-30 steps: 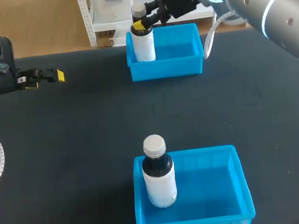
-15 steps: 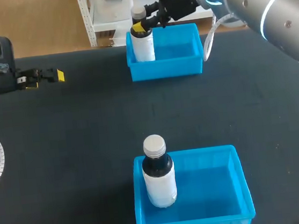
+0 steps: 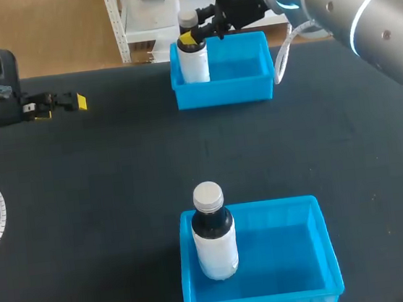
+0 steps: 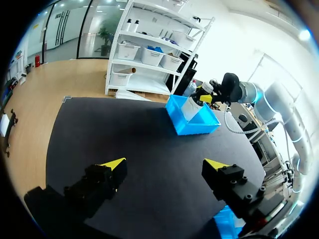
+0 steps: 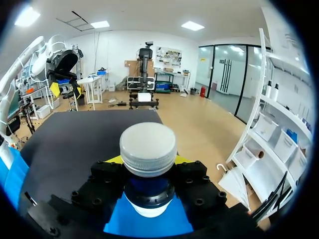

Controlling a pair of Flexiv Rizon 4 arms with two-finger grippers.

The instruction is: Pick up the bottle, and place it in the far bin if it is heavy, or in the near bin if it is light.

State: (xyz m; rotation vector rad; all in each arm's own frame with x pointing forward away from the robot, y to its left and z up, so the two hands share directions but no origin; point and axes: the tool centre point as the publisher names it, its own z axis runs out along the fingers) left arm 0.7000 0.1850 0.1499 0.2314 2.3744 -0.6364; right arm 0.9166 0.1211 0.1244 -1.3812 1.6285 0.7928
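Observation:
A white bottle [image 3: 194, 64] with a dark neck and grey cap stands upright at the left end of the far blue bin [image 3: 234, 89]. My right gripper [image 3: 190, 37] is shut on its neck just under the cap. In the right wrist view the bottle [image 5: 148, 148] fills the space between the fingers of the right gripper [image 5: 148, 160], and both yellow tips press against it. My left gripper [image 3: 72, 102] stays open and empty over the table's far left. The left wrist view shows the left gripper [image 4: 164, 167] wide open, with the far bin [image 4: 197, 124] well ahead of it.
A second bottle [image 3: 214, 233] of the same kind stands upright at the left end of the near blue bin [image 3: 251, 205]. Black tabletop lies between the two bins. A corner of the near bin [image 4: 227, 224] shows beside my left gripper's finger.
My right gripper and the bottle in it have sunk slightly into the far bin. The left arm and the near bottle have not moved.

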